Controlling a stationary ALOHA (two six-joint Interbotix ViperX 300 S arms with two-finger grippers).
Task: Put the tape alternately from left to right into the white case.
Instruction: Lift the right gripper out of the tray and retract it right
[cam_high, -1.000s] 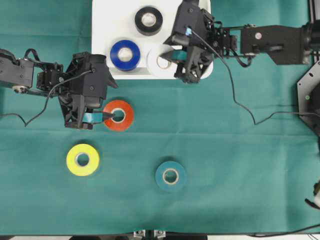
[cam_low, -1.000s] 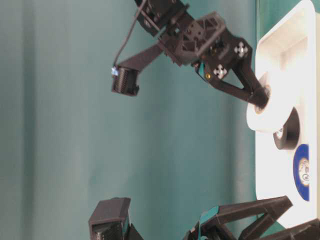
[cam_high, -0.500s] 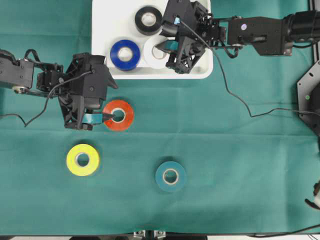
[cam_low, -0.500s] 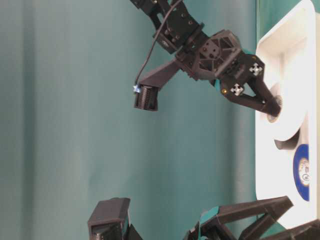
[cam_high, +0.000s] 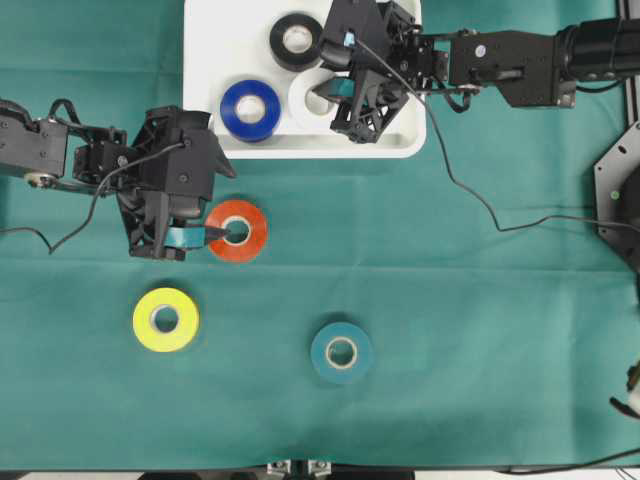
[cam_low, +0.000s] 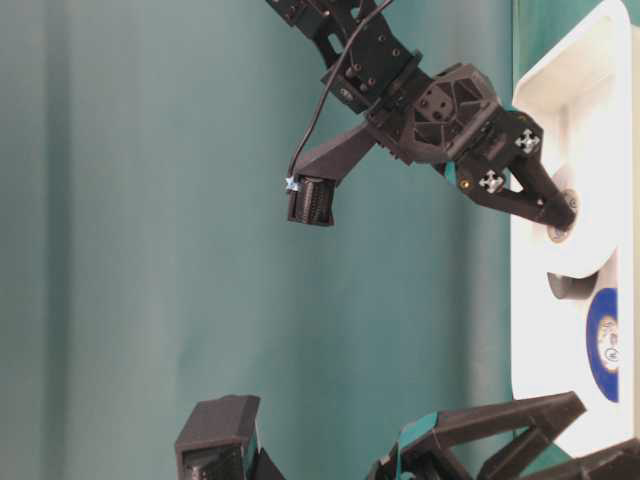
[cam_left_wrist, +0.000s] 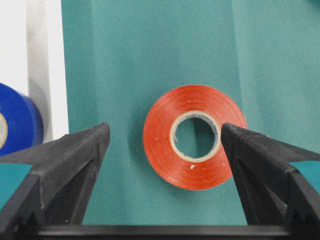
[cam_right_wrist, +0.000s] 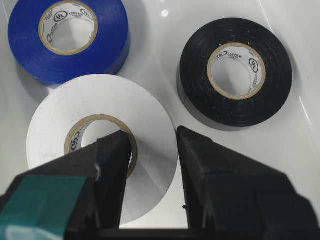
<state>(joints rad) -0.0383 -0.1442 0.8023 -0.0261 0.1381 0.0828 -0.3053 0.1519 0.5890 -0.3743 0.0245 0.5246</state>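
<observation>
Gripping the wall of the white roll (cam_right_wrist: 102, 145), one finger in its core, the right gripper (cam_high: 322, 92) has its jaws pinched nearly closed inside the white case (cam_high: 205, 40), with the blue roll (cam_high: 250, 109) and black roll (cam_high: 296, 40) alongside. Left gripper (cam_left_wrist: 162, 137) jaws stand wide apart, straddling the red-orange roll (cam_left_wrist: 195, 136) without touching it. Yellow roll (cam_high: 165, 319) and teal roll (cam_high: 341, 352) lie on the green surface (cam_high: 480, 320).

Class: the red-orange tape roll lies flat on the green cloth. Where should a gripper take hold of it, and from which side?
From above. The red-orange tape roll lies flat, its open core facing up. Pinch one wall of the ring, one jaw in the core, one outside, or span its outer rim; the left gripper's open jaws already straddle it.
</observation>
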